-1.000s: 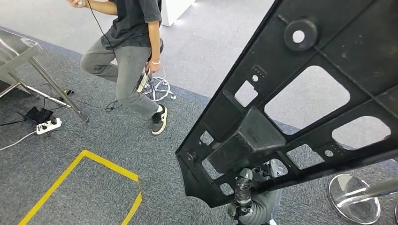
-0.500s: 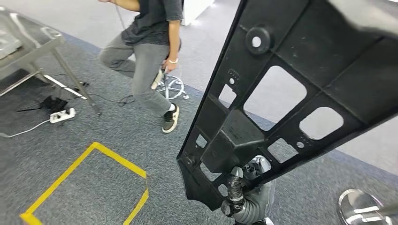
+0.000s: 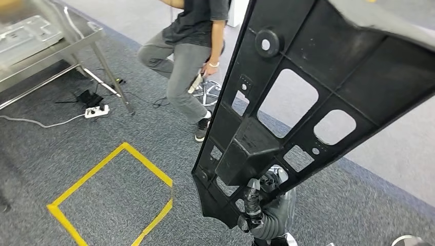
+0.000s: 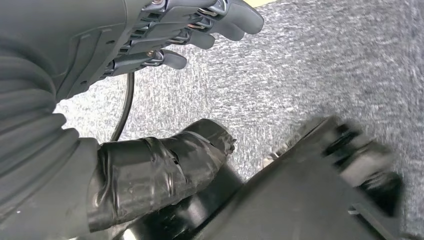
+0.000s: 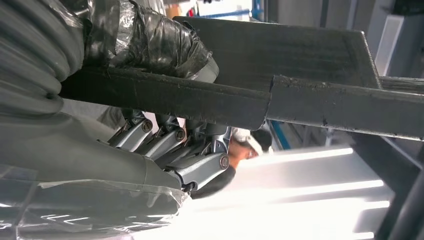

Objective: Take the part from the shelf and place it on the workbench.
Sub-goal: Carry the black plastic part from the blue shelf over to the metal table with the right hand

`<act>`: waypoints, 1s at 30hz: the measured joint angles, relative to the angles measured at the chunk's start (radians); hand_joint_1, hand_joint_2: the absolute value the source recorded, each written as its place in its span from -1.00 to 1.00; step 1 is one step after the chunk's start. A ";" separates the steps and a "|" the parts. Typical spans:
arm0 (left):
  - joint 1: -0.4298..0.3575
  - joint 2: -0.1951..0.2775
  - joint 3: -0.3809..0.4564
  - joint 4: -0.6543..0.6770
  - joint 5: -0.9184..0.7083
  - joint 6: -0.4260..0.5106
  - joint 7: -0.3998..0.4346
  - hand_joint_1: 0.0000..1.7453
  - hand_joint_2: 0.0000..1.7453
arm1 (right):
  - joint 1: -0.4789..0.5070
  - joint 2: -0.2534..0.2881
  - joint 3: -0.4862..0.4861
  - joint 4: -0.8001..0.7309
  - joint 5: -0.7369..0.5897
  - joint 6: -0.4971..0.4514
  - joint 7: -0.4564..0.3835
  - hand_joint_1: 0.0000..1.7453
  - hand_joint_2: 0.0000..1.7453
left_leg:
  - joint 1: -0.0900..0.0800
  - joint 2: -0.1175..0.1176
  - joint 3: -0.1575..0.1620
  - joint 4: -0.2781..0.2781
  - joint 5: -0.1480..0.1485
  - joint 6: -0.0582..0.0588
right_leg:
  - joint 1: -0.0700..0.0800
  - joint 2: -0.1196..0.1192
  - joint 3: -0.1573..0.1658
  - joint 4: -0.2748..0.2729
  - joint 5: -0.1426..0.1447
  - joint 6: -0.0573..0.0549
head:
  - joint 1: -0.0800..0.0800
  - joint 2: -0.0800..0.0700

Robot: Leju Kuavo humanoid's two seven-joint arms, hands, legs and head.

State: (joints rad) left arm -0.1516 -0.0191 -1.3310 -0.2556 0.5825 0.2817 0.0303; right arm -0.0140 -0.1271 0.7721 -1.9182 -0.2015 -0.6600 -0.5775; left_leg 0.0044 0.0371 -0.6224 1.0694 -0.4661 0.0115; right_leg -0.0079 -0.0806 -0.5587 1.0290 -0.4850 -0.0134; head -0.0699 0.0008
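- Since the large black plastic part with its ribs and cut-out windows (image 3: 308, 97) is already off the shelf and up in the air before me, I judge the taking step finished; carrying it to the workbench and setting it down is what remains.
- While I carry it, the part stands tilted, its narrow end low near my body and its wide end high toward my right side, well above the grey carpet floor (image 3: 102, 148).
- At the far left stands the steel workbench with thin metal legs (image 3: 77, 43), well apart from the part, so I think more walking is needed before I can put it down.
- Compared with one second ago, the whole picture has shifted: bench, person and tape have slid to the right, so it is my camera that turned toward the bench, not the things.
- The person in grey trousers and dark shirt (image 3: 192, 56) sits to the right of the bench, near a chair base.
- The yellow tape square on the carpet (image 3: 110, 192) lies close before me.
- My left hand (image 3: 256, 205) is open and empty, not touching the part.
- My right hand (image 5: 150, 110) grips an edge rib, thumb on one side and fingers curled on the other.
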 joint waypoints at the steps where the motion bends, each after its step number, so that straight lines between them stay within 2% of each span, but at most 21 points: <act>1: -0.002 0.000 0.000 0.000 0.001 -0.003 0.001 -1.00 1.00 | -0.002 0.001 0.000 0.000 -0.002 0.003 0.000 1.00 1.00 | -0.005 0.014 0.018 -0.036 0.007 0.007 | 0.001 -0.009 0.003 -0.001 -0.002 0.004 | 0.000 0.000; 2: -0.003 -0.001 0.000 0.000 0.003 -0.006 0.001 -1.00 1.00 | -0.003 0.001 0.000 0.000 -0.004 0.006 -0.001 1.00 1.00 | -0.010 0.020 0.021 -0.044 0.003 0.013 | 0.002 -0.018 0.005 -0.003 -0.003 0.009 | 0.000 0.000; 4: -0.001 -0.003 0.000 0.000 0.006 -0.011 0.001 -1.00 1.00 | -0.004 0.000 0.000 -0.001 -0.009 0.011 -0.004 1.00 1.00 | -0.009 0.001 0.022 -0.052 0.009 0.020 | 0.001 -0.030 0.010 -0.006 -0.005 0.022 | 0.000 0.000; 6: 0.000 -0.009 0.000 -0.001 -0.001 -0.011 0.003 -1.00 1.00 | -0.004 -0.004 0.000 -0.006 -0.014 0.013 -0.003 1.00 1.00 | -0.002 -0.020 0.031 -0.066 0.016 0.029 | -0.002 0.004 0.006 0.017 -0.026 0.033 | 0.002 0.000; 8: -0.003 -0.018 0.000 -0.002 -0.010 -0.011 0.005 -1.00 1.00 | -0.002 -0.010 -0.001 -0.012 -0.020 0.013 -0.002 1.00 1.00 | 0.002 -0.039 0.036 -0.073 0.019 0.035 | -0.004 0.057 -0.039 0.115 -0.081 0.039 | 0.007 0.000; 9: -0.005 -0.021 0.000 -0.002 -0.012 -0.011 0.006 -1.00 1.00 | 0.001 -0.013 -0.001 -0.014 -0.021 0.013 -0.002 1.00 1.00 | 0.002 -0.049 0.035 -0.072 0.019 0.037 | -0.005 0.069 -0.073 0.183 -0.110 0.040 | 0.009 0.000; 10: -0.006 -0.024 0.000 -0.003 -0.014 -0.012 0.007 -1.00 1.00 | 0.004 -0.016 -0.002 -0.014 -0.022 0.013 -0.001 1.00 1.00 | 0.002 -0.061 0.035 -0.071 0.019 0.037 | -0.005 0.074 -0.103 0.238 -0.127 0.042 | 0.010 0.000; 11: -0.005 -0.026 -0.001 -0.004 -0.014 -0.012 0.007 -1.00 1.00 | 0.006 -0.019 -0.002 -0.014 -0.024 0.014 -0.001 1.00 1.00 | 0.003 -0.073 0.035 -0.070 0.019 0.037 | -0.006 0.076 -0.119 0.263 -0.124 0.043 | 0.011 0.000; 12: -0.005 -0.027 -0.001 -0.004 -0.012 -0.012 0.007 -1.00 1.00 | 0.008 -0.021 -0.002 -0.014 -0.029 0.016 -0.001 1.00 1.00 | 0.004 -0.087 0.035 -0.068 0.018 0.035 | -0.008 0.077 -0.117 0.251 -0.102 0.045 | 0.011 0.000; 13: -0.004 -0.028 -0.001 -0.005 -0.009 -0.011 0.006 -1.00 1.00 | 0.008 -0.023 -0.002 -0.014 -0.036 0.019 -0.001 1.00 1.00 | 0.005 -0.100 0.035 -0.064 0.016 0.033 | -0.011 0.083 -0.097 0.202 -0.066 0.047 | 0.011 0.000; 15: -0.005 -0.030 -0.001 -0.005 -0.001 -0.009 0.004 -1.00 1.00 | 0.009 -0.026 -0.003 -0.015 -0.055 0.028 -0.001 1.00 1.00 | 0.007 -0.125 0.030 -0.050 0.010 0.024 | -0.021 0.128 -0.042 0.075 -0.009 0.049 | 0.011 0.000; 17: -0.006 -0.032 0.000 -0.005 0.005 -0.007 0.003 -1.00 1.00 | 0.012 -0.030 -0.004 -0.016 -0.067 0.035 -0.002 1.00 1.00 | 0.008 -0.147 0.018 -0.039 0.007 0.011 | -0.024 0.164 -0.018 0.017 0.000 0.044 | 0.011 0.000; 19: -0.003 -0.033 0.000 -0.005 0.010 -0.006 0.005 -1.00 1.00 | 0.014 -0.034 -0.005 -0.017 -0.071 0.040 -0.002 1.00 1.00 | 0.011 -0.168 0.010 -0.040 0.011 -0.001 | -0.021 0.149 -0.014 0.015 -0.001 0.031 | 0.011 0.000; 20: -0.001 -0.034 0.000 -0.005 0.012 -0.006 0.008 -1.00 1.00 | 0.013 -0.035 -0.005 -0.018 -0.071 0.042 -0.002 1.00 1.00 | 0.012 -0.164 0.007 -0.038 0.010 -0.005 | -0.021 0.138 -0.011 0.012 0.000 0.023 | 0.011 0.000; 22: 0.001 -0.035 0.000 -0.005 0.017 -0.006 0.012 -1.00 1.00 | 0.012 -0.035 -0.005 -0.019 -0.071 0.046 -0.001 1.00 1.00 | 0.009 -0.118 -0.018 0.011 -0.017 -0.013 | -0.023 0.111 -0.006 0.007 0.002 0.010 | 0.003 0.000; 24: 0.000 -0.036 0.000 -0.005 0.024 -0.004 0.012 -1.00 1.00 | 0.012 -0.035 -0.005 -0.019 -0.071 0.050 0.000 1.00 1.00 | 0.007 -0.064 -0.077 0.130 -0.076 -0.019 | -0.017 0.080 -0.005 0.007 -0.001 0.002 | -0.003 0.000; 25: -0.001 -0.036 0.000 -0.005 0.029 -0.004 0.011 -1.00 1.00 | 0.011 -0.035 -0.005 -0.018 -0.070 0.052 0.001 1.00 1.00 | 0.008 -0.053 -0.107 0.190 -0.098 -0.021 | -0.014 0.064 -0.004 0.007 -0.002 0.000 | -0.004 0.000; 26: 0.000 -0.036 0.000 -0.005 0.037 -0.004 0.008 -1.00 1.00 | 0.011 -0.033 -0.005 -0.015 -0.067 0.054 0.003 1.00 1.00 | 0.008 -0.048 -0.126 0.227 -0.105 -0.021 | -0.012 0.049 -0.003 0.007 -0.004 -0.002 | -0.003 0.000; 27: 0.001 -0.036 0.000 -0.005 0.046 -0.006 0.004 -1.00 1.00 | 0.009 -0.032 -0.004 -0.012 -0.063 0.057 0.006 1.00 1.00 | 0.008 -0.046 -0.128 0.231 -0.095 -0.020 | -0.010 0.035 -0.002 0.007 -0.006 -0.003 | -0.004 0.000; 28: 0.002 -0.035 0.000 -0.005 0.060 -0.008 -0.001 -1.00 1.00 | 0.005 -0.028 -0.004 -0.007 -0.056 0.059 0.009 1.00 1.00 | 0.007 -0.042 -0.108 0.193 -0.067 -0.017 | -0.009 0.022 0.001 0.007 -0.009 -0.003 | -0.004 0.000; 30: 0.004 -0.032 0.003 -0.005 0.092 -0.013 -0.008 -1.00 1.00 | -0.005 -0.017 -0.003 0.004 -0.034 0.061 0.013 1.00 1.00 | -0.001 -0.005 -0.037 0.060 -0.010 -0.005 | -0.004 0.000 0.009 0.007 -0.016 0.001 | -0.004 0.000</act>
State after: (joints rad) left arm -0.1478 -0.0512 -1.3276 -0.2605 0.6741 0.2687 0.0220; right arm -0.0187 -0.1436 0.7695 -1.9145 -0.2359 -0.5990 -0.5643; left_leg 0.0039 0.0317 -0.6598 1.1290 -0.4759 0.0066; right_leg -0.0123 -0.0810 -0.5493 1.0363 -0.5007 -0.0122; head -0.0736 0.0008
